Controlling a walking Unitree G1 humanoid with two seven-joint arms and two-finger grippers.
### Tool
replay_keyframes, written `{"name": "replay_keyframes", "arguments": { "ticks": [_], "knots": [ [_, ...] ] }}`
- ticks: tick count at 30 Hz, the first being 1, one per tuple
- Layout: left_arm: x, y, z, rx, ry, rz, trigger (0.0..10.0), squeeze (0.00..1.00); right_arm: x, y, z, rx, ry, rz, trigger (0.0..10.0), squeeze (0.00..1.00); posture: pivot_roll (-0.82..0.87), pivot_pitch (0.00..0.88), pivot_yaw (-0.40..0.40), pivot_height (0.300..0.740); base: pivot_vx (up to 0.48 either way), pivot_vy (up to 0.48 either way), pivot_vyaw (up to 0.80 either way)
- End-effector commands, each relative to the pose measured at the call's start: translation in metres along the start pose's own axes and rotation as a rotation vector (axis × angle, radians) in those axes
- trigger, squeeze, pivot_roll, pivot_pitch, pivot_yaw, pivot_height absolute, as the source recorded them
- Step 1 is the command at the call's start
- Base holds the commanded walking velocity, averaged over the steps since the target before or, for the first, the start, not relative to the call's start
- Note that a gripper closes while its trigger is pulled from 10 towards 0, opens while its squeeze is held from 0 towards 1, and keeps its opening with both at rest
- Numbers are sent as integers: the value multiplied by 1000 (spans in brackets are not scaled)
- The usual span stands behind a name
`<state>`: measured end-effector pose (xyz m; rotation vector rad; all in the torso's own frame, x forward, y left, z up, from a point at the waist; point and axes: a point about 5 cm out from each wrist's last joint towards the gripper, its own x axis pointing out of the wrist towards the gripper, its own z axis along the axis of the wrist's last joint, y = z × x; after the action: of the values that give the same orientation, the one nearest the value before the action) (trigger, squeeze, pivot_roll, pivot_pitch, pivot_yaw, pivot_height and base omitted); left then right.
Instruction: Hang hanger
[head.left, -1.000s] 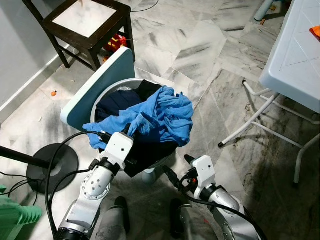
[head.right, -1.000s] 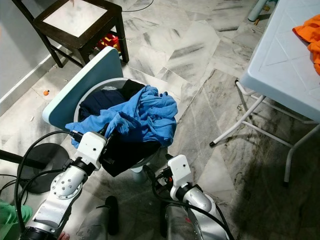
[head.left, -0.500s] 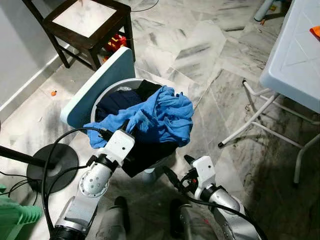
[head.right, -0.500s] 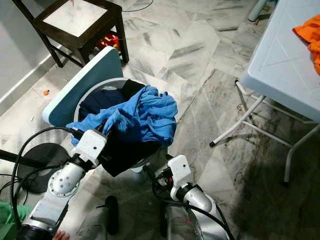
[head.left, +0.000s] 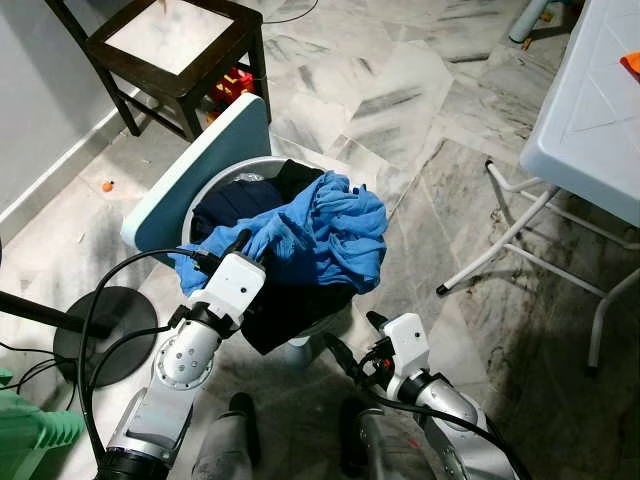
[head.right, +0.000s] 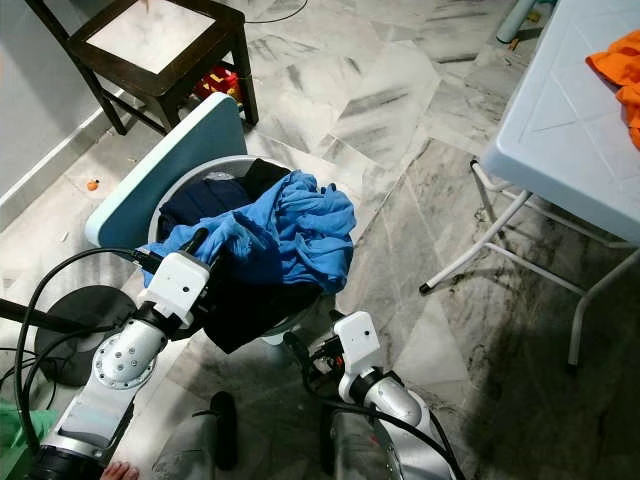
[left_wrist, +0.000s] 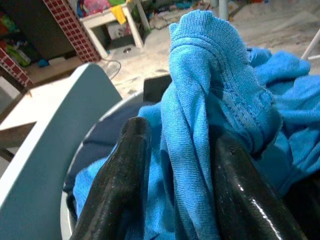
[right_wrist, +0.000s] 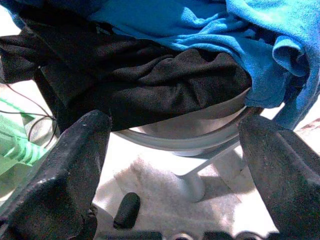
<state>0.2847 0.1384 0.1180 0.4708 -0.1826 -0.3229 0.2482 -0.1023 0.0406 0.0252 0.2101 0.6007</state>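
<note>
- Over the laundry basket (head.left: 215, 185), left pincer (left_wrist: 175, 165) is partly open around a fold of blue cloth (head.left: 335, 230).
- Below the basket's rim, right pincer (right_wrist: 175, 165) hangs spread wide, grasping nothing.

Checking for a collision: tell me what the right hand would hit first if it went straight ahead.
Probably the black cloth hanging over the basket rim; the right hand is open and points at it, though depth is unclear.
</note>
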Motion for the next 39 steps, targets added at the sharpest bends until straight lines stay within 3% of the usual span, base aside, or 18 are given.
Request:
{"name": "replay_keyframes", "arguments": {
  "ticks": [1,23,24,25,26,27,32,37,38,39],
  "knots": [
    [-4,-3,-8,-2,44,-10,10000,0,-4,2,-5,2,18,3,10000,0,1,347,-48,740,0,0,0],
    [8,-1,13,22,-24,-24,10000,0,-1,1,-4,-1,13,-3,10000,0,4,334,-37,740,0,0,0],
    [8,-2,13,19,-24,-30,7843,0,-1,1,-4,0,13,-3,10000,0,5,333,-36,740,0,0,0],
    [8,-3,12,11,-20,-36,2039,0,0,1,-4,1,12,-3,10000,0,6,331,-36,740,0,0,0],
    [8,-3,12,11,-20,-36,2039,0,0,1,-4,1,12,-3,10000,0,6,331,-36,740,0,0,0],
    [7,-3,11,9,-16,-37,0,0,0,1,-4,1,12,-3,10000,0,5,328,-34,740,0,0,0],
    [7,0,10,-33,-23,2,0,0,2,1,-4,-1,11,-4,10000,0,9,321,-35,740,0,0,0],
    [16,20,20,-249,-74,113,0,0,3,-1,-4,-3,10,-5,10000,0,11,314,-40,740,0,0,0],
    [20,30,27,-365,-115,137,0,0,3,-1,-4,-5,10,-5,10000,0,11,313,-42,740,0,0,0],
    [22,36,31,-417,-136,136,0,0,3,-1,-4,-5,10,-5,10000,0,12,314,-44,740,0,0,0]
  ]
}}
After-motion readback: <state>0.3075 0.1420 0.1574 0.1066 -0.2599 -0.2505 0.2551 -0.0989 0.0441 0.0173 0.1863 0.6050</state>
